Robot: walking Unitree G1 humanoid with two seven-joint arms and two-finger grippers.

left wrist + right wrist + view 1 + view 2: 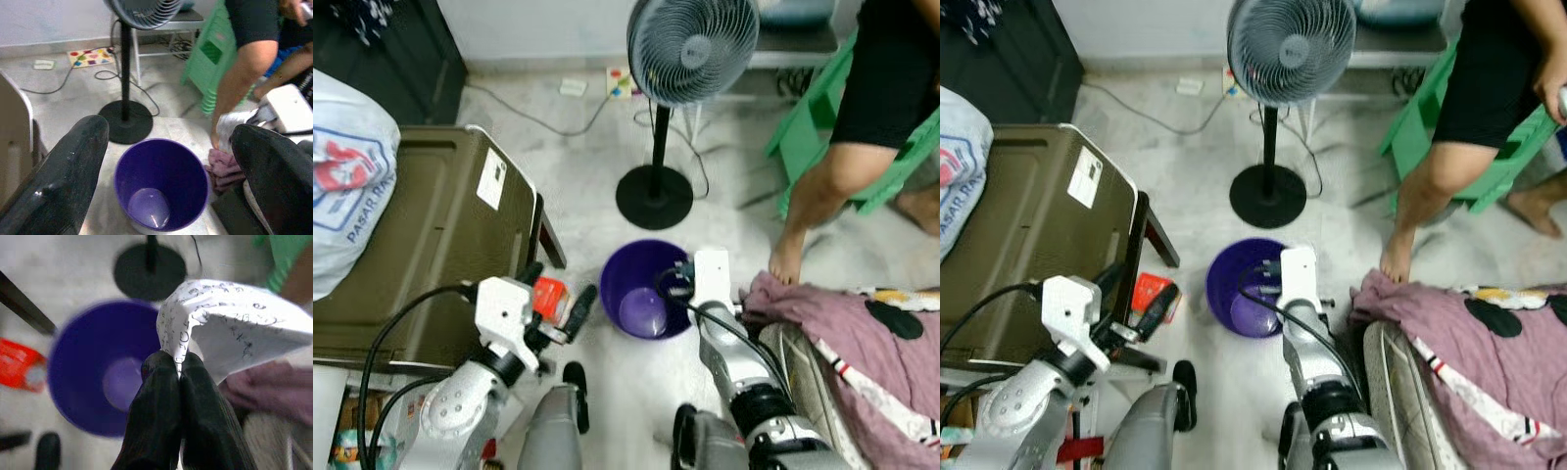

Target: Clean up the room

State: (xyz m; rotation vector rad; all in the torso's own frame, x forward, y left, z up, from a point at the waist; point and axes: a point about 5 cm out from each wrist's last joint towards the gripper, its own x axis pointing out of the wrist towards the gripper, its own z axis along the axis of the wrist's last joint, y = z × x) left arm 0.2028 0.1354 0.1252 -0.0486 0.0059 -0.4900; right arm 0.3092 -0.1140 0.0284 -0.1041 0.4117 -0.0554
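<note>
A crumpled sheet of paper (230, 328) is pinched between the closed fingers of the right gripper (178, 369), to the right of the open purple bin (98, 367). Left of it, the left gripper (171, 147) stands spread and empty. Beyond the bin's far rim stands a fan base (654, 196); a pink blanket (862, 343) lies right.

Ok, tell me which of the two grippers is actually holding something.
The right gripper: its fingers are pinched shut on a crumpled sheet of paper to the right of the purple bin. The left gripper is open and empty.
</note>
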